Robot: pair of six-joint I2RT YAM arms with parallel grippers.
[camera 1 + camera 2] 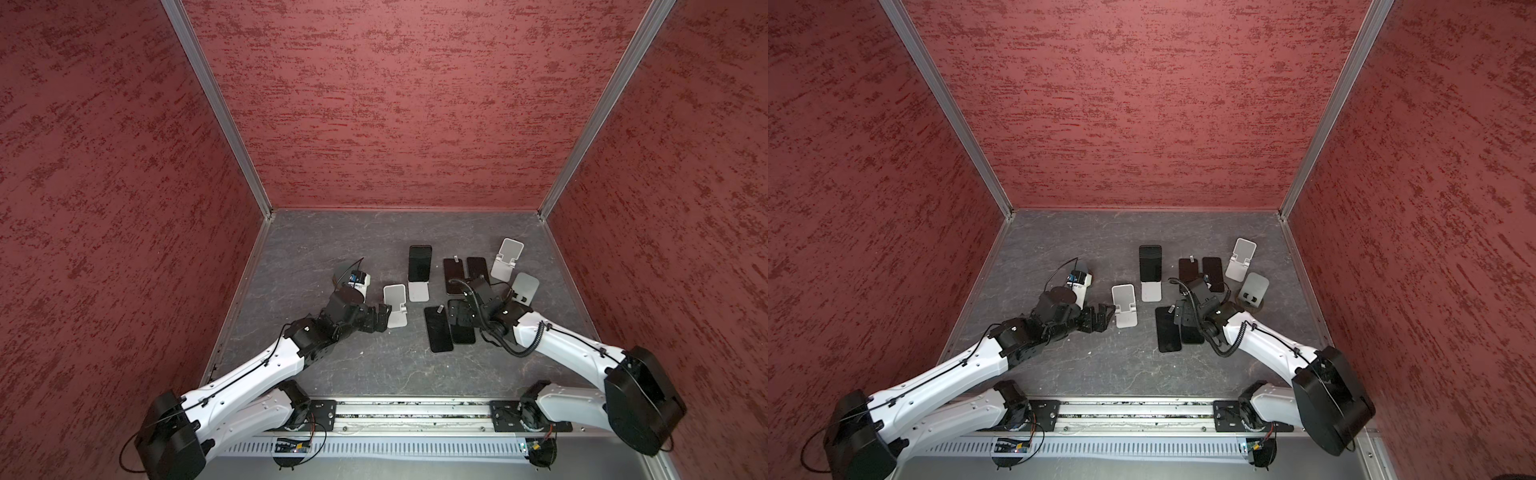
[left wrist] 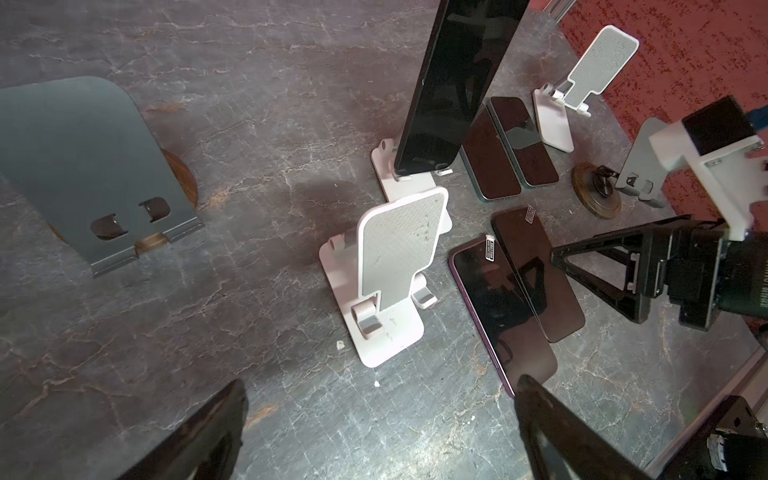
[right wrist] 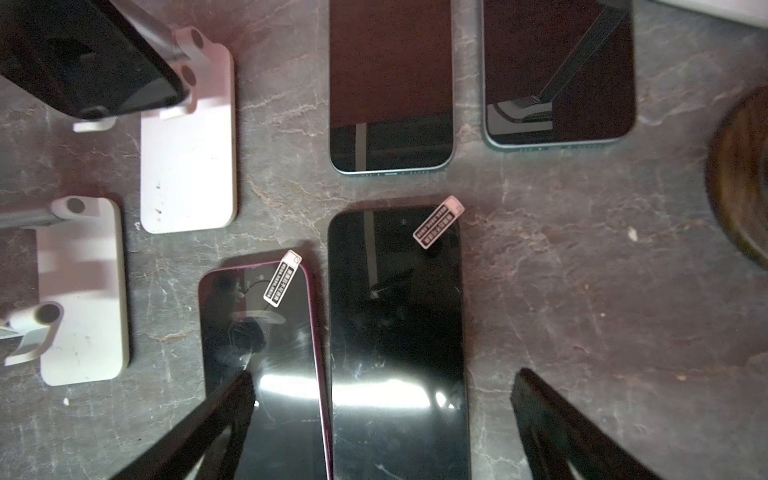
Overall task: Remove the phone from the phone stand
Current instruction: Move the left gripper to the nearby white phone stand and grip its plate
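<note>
A black phone (image 1: 419,262) (image 1: 1150,262) leans upright on a white phone stand (image 1: 418,291) (image 1: 1150,291) at the table's middle back in both top views. In the left wrist view the phone (image 2: 453,83) rises from that stand (image 2: 392,183). My left gripper (image 1: 383,313) (image 2: 380,407) is open and empty, close to an empty white stand (image 1: 395,305) (image 2: 390,274). My right gripper (image 1: 456,320) (image 3: 382,399) is open just above a flat black phone (image 3: 395,332) beside a purple-edged phone (image 3: 266,353).
Two more phones (image 1: 453,270) (image 1: 477,268) lie flat at the back. Right of them stand an empty white stand (image 1: 505,259) and a grey stand on a wooden base (image 1: 524,286). Another grey stand (image 2: 83,166) sits behind my left arm. Red walls enclose the table.
</note>
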